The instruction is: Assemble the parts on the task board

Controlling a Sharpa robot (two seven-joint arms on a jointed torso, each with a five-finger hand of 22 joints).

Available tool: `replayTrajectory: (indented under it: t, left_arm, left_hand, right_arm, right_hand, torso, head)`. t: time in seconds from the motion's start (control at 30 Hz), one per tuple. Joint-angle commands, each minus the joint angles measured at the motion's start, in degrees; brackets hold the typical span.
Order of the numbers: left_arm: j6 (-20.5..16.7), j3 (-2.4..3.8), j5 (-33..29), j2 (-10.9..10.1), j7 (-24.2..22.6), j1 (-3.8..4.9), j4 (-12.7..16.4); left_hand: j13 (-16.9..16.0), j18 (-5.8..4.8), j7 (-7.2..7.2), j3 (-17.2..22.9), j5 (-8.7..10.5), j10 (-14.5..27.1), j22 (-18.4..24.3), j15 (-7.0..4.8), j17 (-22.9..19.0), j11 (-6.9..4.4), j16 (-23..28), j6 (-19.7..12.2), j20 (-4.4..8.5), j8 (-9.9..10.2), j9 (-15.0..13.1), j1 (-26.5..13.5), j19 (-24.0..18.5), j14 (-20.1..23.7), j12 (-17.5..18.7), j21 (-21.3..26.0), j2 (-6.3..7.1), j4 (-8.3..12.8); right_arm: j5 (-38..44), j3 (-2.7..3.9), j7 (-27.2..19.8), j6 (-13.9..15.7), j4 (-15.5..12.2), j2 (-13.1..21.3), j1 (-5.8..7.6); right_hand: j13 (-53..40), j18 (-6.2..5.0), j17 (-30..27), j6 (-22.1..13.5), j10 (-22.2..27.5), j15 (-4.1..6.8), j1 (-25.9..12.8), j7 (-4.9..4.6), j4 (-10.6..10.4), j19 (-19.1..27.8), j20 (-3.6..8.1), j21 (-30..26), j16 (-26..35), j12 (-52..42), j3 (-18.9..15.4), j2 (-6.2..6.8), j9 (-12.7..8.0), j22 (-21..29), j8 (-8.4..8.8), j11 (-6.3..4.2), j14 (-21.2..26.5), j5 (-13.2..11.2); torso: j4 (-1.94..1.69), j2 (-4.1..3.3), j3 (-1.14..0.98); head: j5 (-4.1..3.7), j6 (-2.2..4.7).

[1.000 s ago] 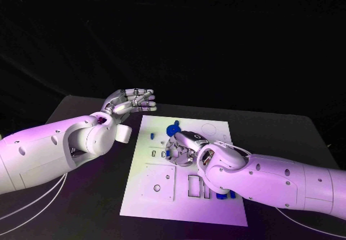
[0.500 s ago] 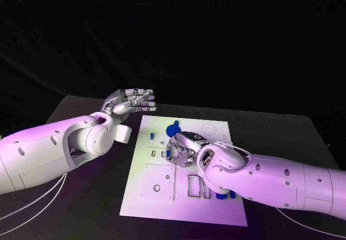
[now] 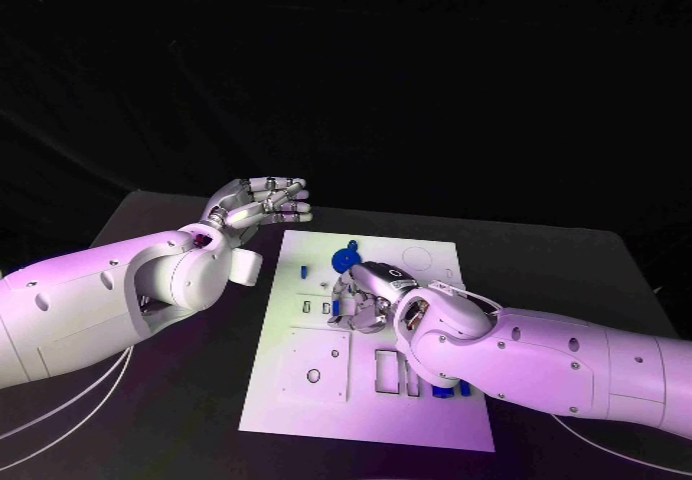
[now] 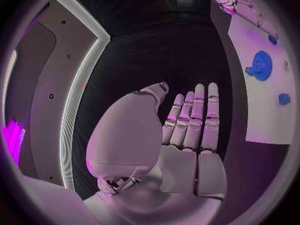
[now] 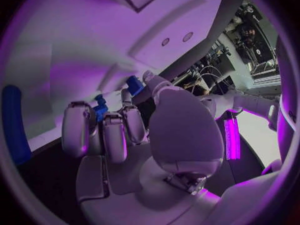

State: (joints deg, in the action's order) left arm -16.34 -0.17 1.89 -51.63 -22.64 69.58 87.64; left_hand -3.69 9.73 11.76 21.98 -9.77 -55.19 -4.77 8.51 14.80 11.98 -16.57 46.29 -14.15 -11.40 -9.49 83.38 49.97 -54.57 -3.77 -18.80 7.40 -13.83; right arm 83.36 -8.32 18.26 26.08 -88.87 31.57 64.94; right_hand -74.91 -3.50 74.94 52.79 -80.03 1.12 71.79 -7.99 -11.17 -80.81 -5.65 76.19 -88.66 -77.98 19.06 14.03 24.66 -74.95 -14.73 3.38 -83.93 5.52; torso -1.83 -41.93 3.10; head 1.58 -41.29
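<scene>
The task board [image 3: 368, 340] sits under your right hand [image 3: 364, 298] — fingers curled on a small blue part [image 5: 100, 106]; your left hand [image 3: 260, 207] hovers empty, fingers straight.

one white task board [image 3: 325, 400] lies on one black table [image 3: 577, 270]. two white arms reach in, each with one silver hand: the left hand [image 3: 260, 208] and the right hand [image 3: 369, 296]. one blue gear [image 3: 346, 260] sits just beyond the right hand's fingers [image 3: 351, 305]. at least four smaller blue parts show; those under the fingers cannot be counted.
</scene>
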Motion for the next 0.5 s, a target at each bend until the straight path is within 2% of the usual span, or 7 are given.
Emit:
replayTrajectory:
  t: [0.03,0.1,0.13,0.17,0.33,0.4,0.5]
  left_arm:
    - [1.05,0.03,0.27,0.05,-0.25,0.03,0.05]
    - [1.17,0.03,0.36,0.03,0.00,0.03,-0.05]
    - [1.19,0.03,0.57,0.02,0.21,0.03,-0.13]
    - [1.18,0.03,0.86,0.01,0.43,0.03,-0.22]
    - [1.99,0.03,5.08,0.00,3.30,0.03,-1.01]
    - [2.20,0.03,7.33,0.04,4.79,0.02,-1.35]
    - [2.45,0.02,12.22,0.14,7.64,0.02,-1.96]
  left_hand:
    - [-0.08,0.74,3.54,0.37,0.07,0.42,0.08,0.31,0.06,-0.06,0.20,-0.22,-0.50,0.22,0.07,-0.72,0.04,0.23,-0.02,0.35,0.00,0.10]
    - [-0.08,0.74,3.54,0.37,0.07,0.42,0.08,0.31,0.06,-0.06,0.20,-0.22,-0.50,0.22,0.07,-0.72,0.04,0.23,-0.02,0.35,0.00,0.10]
    - [-0.08,0.74,3.54,0.37,0.07,0.42,0.08,0.31,0.06,-0.06,0.20,-0.22,-0.50,0.22,0.07,-0.72,0.04,0.23,-0.02,0.35,0.00,0.10]
    - [-0.08,0.75,3.52,0.52,0.08,0.45,0.14,0.30,0.20,-0.07,0.25,-0.21,-0.51,0.28,0.09,-0.85,0.06,0.21,-0.02,0.38,0.06,0.20]
    - [-0.40,0.89,2.95,0.30,0.23,-1.31,0.21,-0.03,0.58,-0.62,0.21,0.19,-0.32,0.15,0.01,-2.07,0.92,-0.09,-0.80,0.20,0.51,-0.24]
    - [-0.71,0.90,2.58,-0.18,0.25,-3.50,-0.10,-0.93,1.76,-1.26,-1.50,0.56,0.67,0.08,-0.09,-3.13,3.65,-2.77,-1.56,-0.95,1.09,-0.67]
    - [-3.19,0.94,0.44,-1.34,0.39,-11.36,-2.73,-4.68,8.18,-4.25,-12.67,3.67,4.33,-3.35,-1.57,-4.08,12.84,-13.92,-7.09,-7.09,2.02,-1.03]
  right_arm:
    - [0.54,-0.01,-0.71,2.16,-0.30,0.12,-0.04]
    - [0.52,-0.01,-1.20,3.29,-0.67,0.38,-0.04]
    - [0.49,-0.01,-1.51,3.96,-0.96,0.60,-0.04]
    - [0.42,0.00,-1.81,4.55,-1.26,0.85,-0.04]
    - [-2.82,0.08,-5.53,7.51,-3.97,3.67,0.64]
    - [-5.83,0.12,-7.70,8.00,-5.18,5.28,1.32]
    - [-14.32,0.17,-11.18,7.58,-7.33,8.85,3.06]
  right_hand:
    - [-1.82,-0.42,10.08,-1.15,0.71,-0.52,1.93,-0.19,-2.66,0.38,-0.04,-0.51,0.32,0.49,-7.35,-1.25,-0.11,-2.36,-0.62,-0.01,-4.92,-0.23]
    - [-1.77,-0.45,10.05,-1.60,0.77,-0.52,3.70,-0.13,-5.29,0.38,-0.09,-0.75,0.35,0.45,-13.63,-2.20,-0.18,-2.37,-0.97,0.24,-4.92,-0.40]
    - [-1.75,-0.50,10.03,-1.71,0.78,-0.65,3.88,-0.14,-5.43,0.40,-0.02,-0.81,0.36,0.45,-14.45,-2.36,-0.20,-2.35,-0.98,0.22,-4.91,-0.42]
    - [-1.72,-0.49,9.99,-1.92,0.80,-0.70,4.53,-0.23,-5.56,0.33,-0.05,-0.83,0.38,0.44,-16.81,-3.27,-0.27,-2.43,-1.09,0.23,-4.91,-0.39]
    - [-1.70,-0.56,9.77,-3.38,0.78,-1.01,6.50,-0.71,-5.48,0.48,-0.27,-1.28,0.48,0.36,-19.38,-4.94,-0.77,-2.25,-0.43,0.62,-4.86,0.91]
    - [-1.53,-0.66,9.64,-3.59,0.95,-1.08,7.07,-0.80,-5.46,0.71,-0.33,-1.67,0.53,0.52,-19.48,-5.24,-0.87,-1.97,-0.31,0.69,-4.82,1.18]
    - [-0.89,-1.10,8.88,-4.22,1.66,-1.30,8.73,-1.08,-5.38,1.87,-0.55,-3.55,0.81,1.11,-19.62,-5.96,-1.11,-0.60,0.01,0.95,-4.64,3.95]
  torso:
    - [0.03,0.02,-0.02]
    - [0.03,0.03,-0.02]
    - [0.04,0.08,-0.05]
    - [0.04,0.10,-0.06]
    - [0.14,0.50,-0.22]
    - [0.23,0.77,-0.32]
    - [0.42,1.24,-0.47]
  head:
    - [0.01,0.01]
    - [-0.01,0.03]
    - [-0.08,0.06]
    - [-0.08,0.07]
    - [0.01,0.28]
    - [0.10,0.38]
    - [0.42,0.34]
